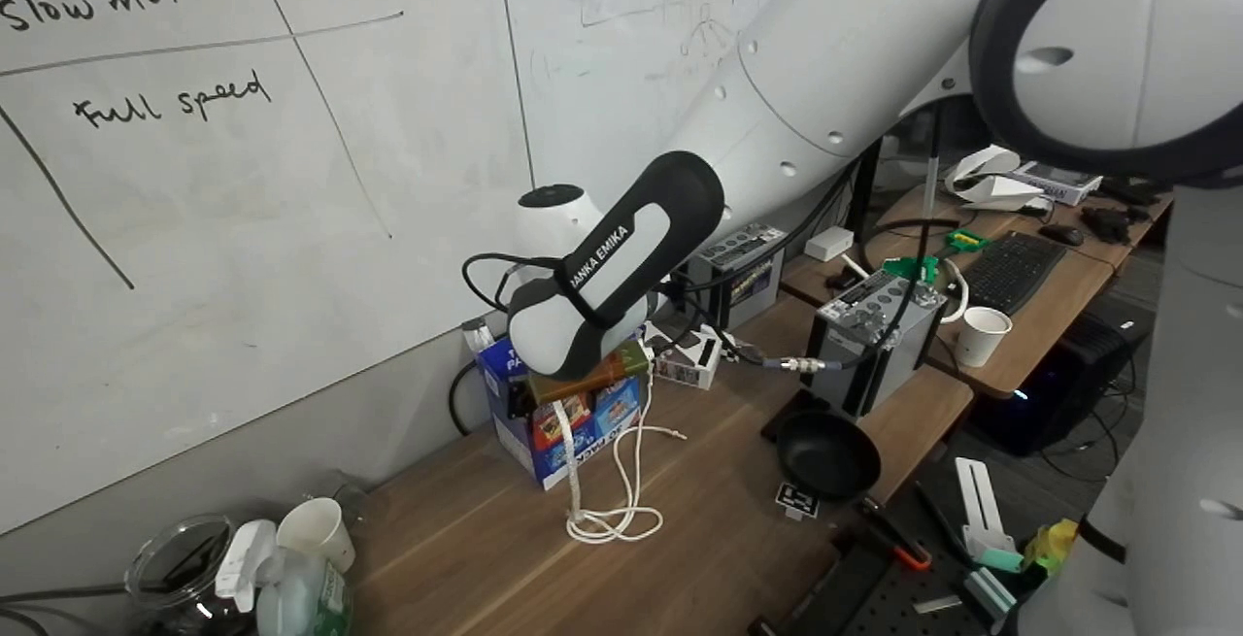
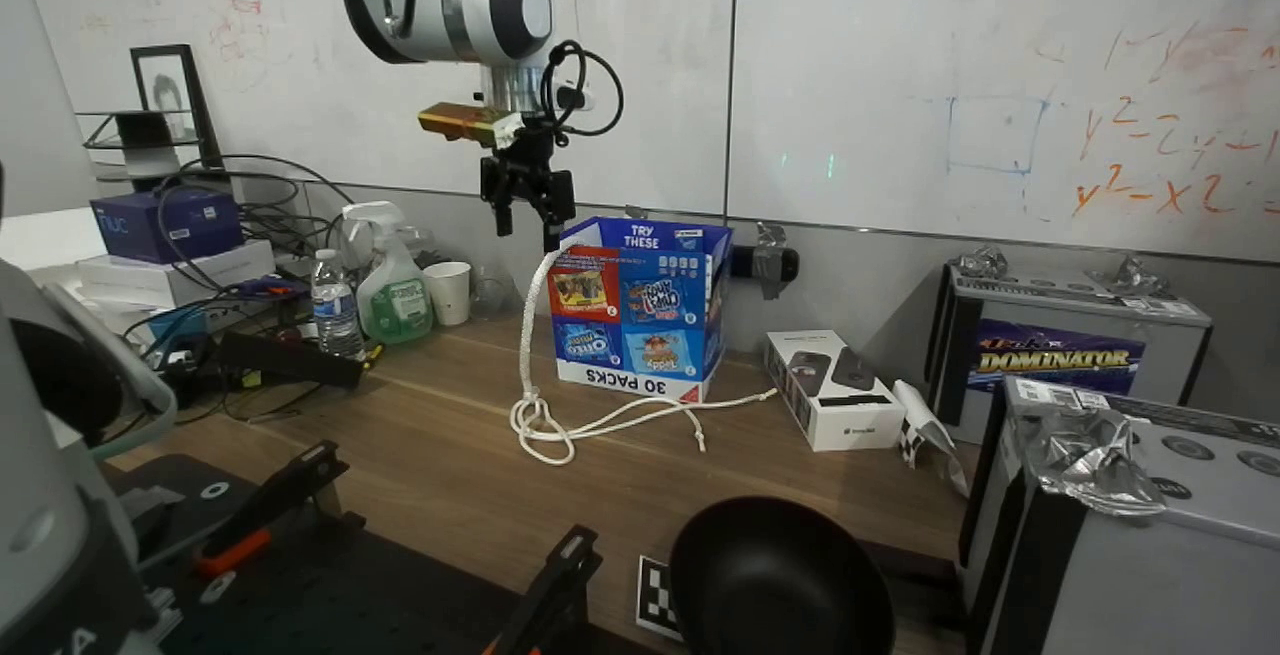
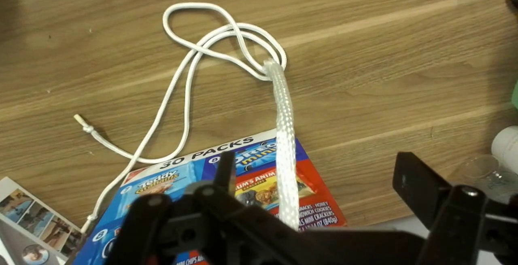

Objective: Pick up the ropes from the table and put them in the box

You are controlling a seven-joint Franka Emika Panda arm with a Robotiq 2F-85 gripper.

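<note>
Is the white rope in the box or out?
Out, as far as shows: the rope loops on the table, its thick part reaching the rim of the box. Whether any hangs inside is hidden.

The box [image 2: 636, 320] reads "30 PACKS" (the whiteboard [image 1: 233, 189], "Full speed").

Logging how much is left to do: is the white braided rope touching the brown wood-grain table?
Touching. An exterior view shows it: the rope runs down and its thin loops lie flat on the table.
</note>
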